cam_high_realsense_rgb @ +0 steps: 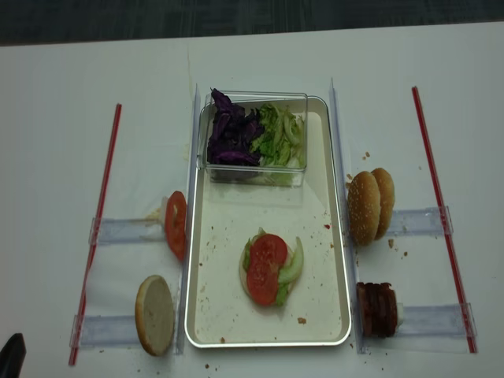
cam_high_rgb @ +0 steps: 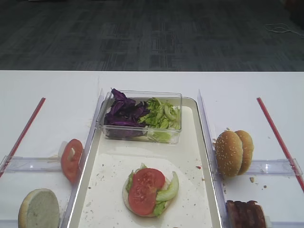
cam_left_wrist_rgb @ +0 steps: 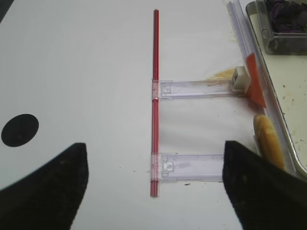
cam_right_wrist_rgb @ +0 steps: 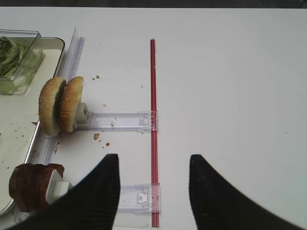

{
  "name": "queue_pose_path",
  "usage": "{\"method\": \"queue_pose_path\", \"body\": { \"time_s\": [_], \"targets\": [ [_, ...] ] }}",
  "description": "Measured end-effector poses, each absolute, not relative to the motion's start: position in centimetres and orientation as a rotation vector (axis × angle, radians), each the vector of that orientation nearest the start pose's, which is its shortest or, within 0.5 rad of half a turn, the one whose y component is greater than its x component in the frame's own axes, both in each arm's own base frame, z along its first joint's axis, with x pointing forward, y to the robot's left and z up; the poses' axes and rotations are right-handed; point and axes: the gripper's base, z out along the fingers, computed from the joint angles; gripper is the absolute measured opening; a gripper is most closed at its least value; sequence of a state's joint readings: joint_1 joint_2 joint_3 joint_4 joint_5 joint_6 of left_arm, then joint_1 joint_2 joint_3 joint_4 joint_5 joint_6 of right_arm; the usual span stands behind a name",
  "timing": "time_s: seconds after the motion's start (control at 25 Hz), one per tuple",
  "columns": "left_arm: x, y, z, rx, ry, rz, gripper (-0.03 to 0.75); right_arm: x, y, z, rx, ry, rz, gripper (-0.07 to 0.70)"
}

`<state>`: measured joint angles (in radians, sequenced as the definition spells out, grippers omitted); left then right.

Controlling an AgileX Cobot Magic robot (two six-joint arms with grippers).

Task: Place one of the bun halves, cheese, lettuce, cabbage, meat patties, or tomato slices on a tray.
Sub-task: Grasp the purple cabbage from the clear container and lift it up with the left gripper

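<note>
The tray [cam_high_rgb: 202,156] sits centre of the table and already carries a partial stack near its front: a bun base with lettuce [cam_high_rgb: 168,191] and two tomato slices [cam_high_rgb: 145,190] on top. A clear box [cam_high_rgb: 141,135] at the tray's far end holds purple cabbage [cam_high_rgb: 124,114] and more lettuce. Still off the tray: a spare tomato slice [cam_high_rgb: 71,159] and a bun half [cam_high_rgb: 39,209] on the left racks, two seeded bun halves [cam_high_rgb: 233,152] and the meat patties [cam_high_rgb: 244,214] on the right racks. Judgement: build partly done; patty and top bun are the likely remaining pieces. The left gripper [cam_left_wrist_rgb: 153,184] hangs spread wide and empty over bare table left of the tray, with the left-hand bun half just to its right. The right gripper [cam_right_wrist_rgb: 153,191] is likewise parted, holding nothing, with the patties close on its left.
</note>
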<state>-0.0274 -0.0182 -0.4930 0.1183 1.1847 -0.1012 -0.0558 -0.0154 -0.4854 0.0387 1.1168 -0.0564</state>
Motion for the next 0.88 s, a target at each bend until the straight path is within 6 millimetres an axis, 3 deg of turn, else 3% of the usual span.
{"method": "queue_pose_path", "body": {
  "time_s": [0.72,0.88],
  "targets": [
    [-1.2,1.0,26.6,-0.095,2.151,0.072,0.564,-0.8,0.4,26.9,-0.004,2.099,-0.021,0.381],
    [0.0,1.0,26.7,-0.092,2.234,0.080,0.564,-0.8,0.4,26.9,-0.004,2.099,-0.021,0.381]
  ]
}}
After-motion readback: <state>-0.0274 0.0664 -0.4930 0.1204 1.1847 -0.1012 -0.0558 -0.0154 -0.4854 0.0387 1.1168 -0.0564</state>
